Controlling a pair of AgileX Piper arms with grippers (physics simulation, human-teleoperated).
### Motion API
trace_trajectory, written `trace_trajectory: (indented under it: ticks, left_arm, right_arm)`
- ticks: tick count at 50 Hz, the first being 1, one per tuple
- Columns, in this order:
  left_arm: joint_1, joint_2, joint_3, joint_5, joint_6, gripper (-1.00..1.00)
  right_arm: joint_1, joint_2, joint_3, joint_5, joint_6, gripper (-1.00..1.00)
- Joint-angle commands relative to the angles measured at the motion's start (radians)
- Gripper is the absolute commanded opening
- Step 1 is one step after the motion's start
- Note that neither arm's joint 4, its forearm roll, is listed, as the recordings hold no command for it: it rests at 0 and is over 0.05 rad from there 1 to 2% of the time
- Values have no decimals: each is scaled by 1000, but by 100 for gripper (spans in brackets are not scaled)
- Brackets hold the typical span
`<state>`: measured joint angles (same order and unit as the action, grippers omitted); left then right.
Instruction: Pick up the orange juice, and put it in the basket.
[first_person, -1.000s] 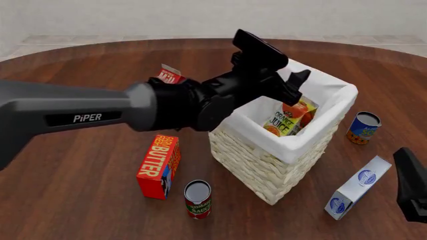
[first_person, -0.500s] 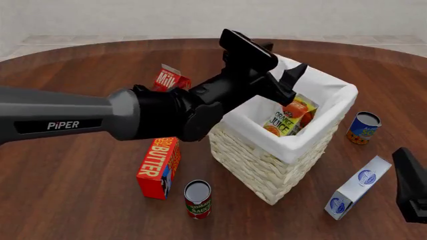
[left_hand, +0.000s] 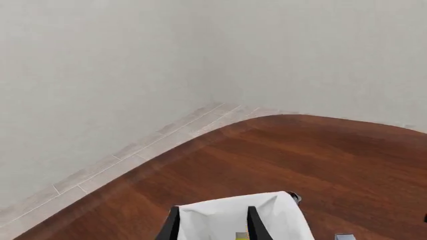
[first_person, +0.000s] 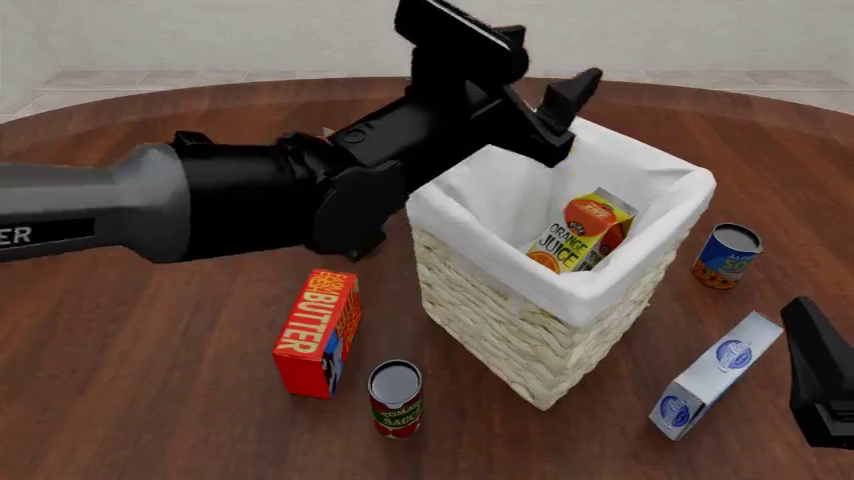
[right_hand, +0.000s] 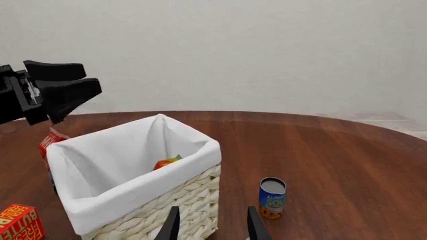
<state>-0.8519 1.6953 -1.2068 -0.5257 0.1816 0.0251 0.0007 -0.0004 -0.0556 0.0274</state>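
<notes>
The small gable-top orange juice carton (first_person: 583, 234), printed orange, yellow and green with orange-slice pictures and "ORANGE JUICE" lettering, rests tilted inside the large square basket of pale woven wicker (first_person: 514, 330), leaning toward one liner wall; nothing grips it, so the task appears essentially complete. The basket's white cloth liner (first_person: 461, 205) folds over the rim, a soft smooth surface against the coarse ribbed weave below, and its tall walls contain the carton. The left gripper (first_person: 558, 112), black and angular, hangs above the basket's far rim with its fingers spread apart and nothing between them, a posture consistent with a release. In the left wrist view two dark fingertips (left_hand: 171, 226) frame the liner and a sliver of yellow. The right gripper (right_hand: 211, 225) sits low at the near right, fingers parted and unladen, judged idle. On the dark wood-grain round table (first_person: 160, 400) stand a red-orange rectangular "BUTTER" box (first_person: 318, 333), a red-labelled tomato sauce can (first_person: 395, 399), a blue-and-yellow cylindrical can (first_person: 727, 256) and a white-and-blue carton (first_person: 714, 375) lying tilted, all apart from the basket.
</notes>
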Motion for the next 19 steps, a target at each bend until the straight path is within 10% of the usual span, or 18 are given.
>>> trace_trajectory:
  ticks: [1,19]
  left_arm:
    - [18,-161,-23,143,9,100]
    - [131,-323,-38,193,-62,100]
  right_arm:
    - [2,0,0,6,-10,100]
    - [1,30,0,12,-42,100]
